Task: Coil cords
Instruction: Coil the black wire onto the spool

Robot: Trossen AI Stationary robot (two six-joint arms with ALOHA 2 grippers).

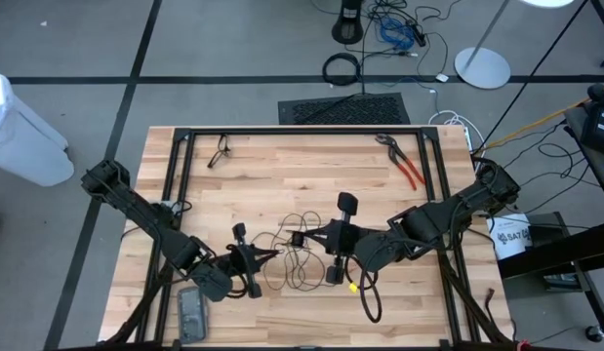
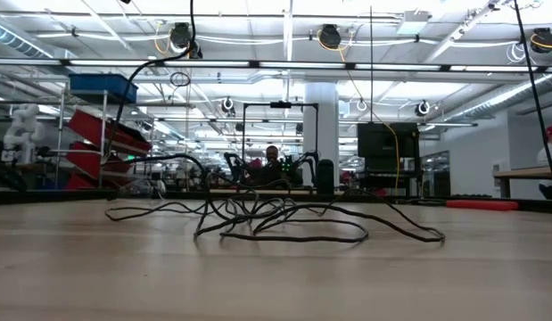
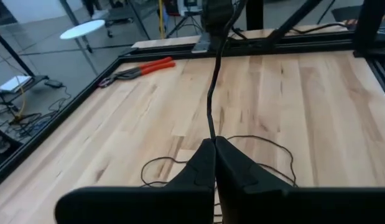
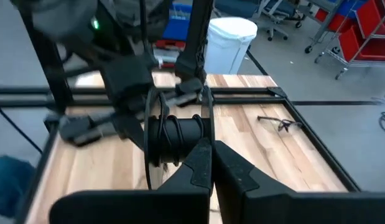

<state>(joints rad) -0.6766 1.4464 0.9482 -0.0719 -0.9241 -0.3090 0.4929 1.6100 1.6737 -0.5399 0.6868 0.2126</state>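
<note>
A thin black cord point(image 1: 294, 261) lies in loose loops on the wooden table point(image 1: 282, 185) near its front middle, and the low view shows the same tangle of cord point(image 2: 276, 223) flat on the wood. My left gripper point(image 1: 274, 255) is shut on one strand at the left of the tangle. My right gripper point(image 1: 302, 237) faces it from the right, raised above the table, and is shut on a black spool wound with cord. A strand point(image 3: 211, 93) runs straight between the two grippers. My left gripper pinches a single strand of the cord point(image 3: 212, 135) at its fingertips point(image 3: 204, 155), coming nearly level from the table's left. The strand rises taut from the fingertips toward my right gripper point(image 3: 217, 15); the rest lies slack on the table. My right gripper is shut on the spool just ahead of its fingertips point(image 4: 201, 158). It comes from the table's right, slanting slightly down. The fingers themselves hide the exact spot of contact. Loops of cord are wound on the spool at the fingertips.
Red-handled pliers point(image 1: 407, 164) lie at the far right and a pair of glasses point(image 1: 220, 151) at the far left. A flat grey object point(image 1: 191, 314) sits at the near left edge. A black frame point(image 1: 302, 130) borders the table. A white bin point(image 4: 229, 43) stands beyond the table.
</note>
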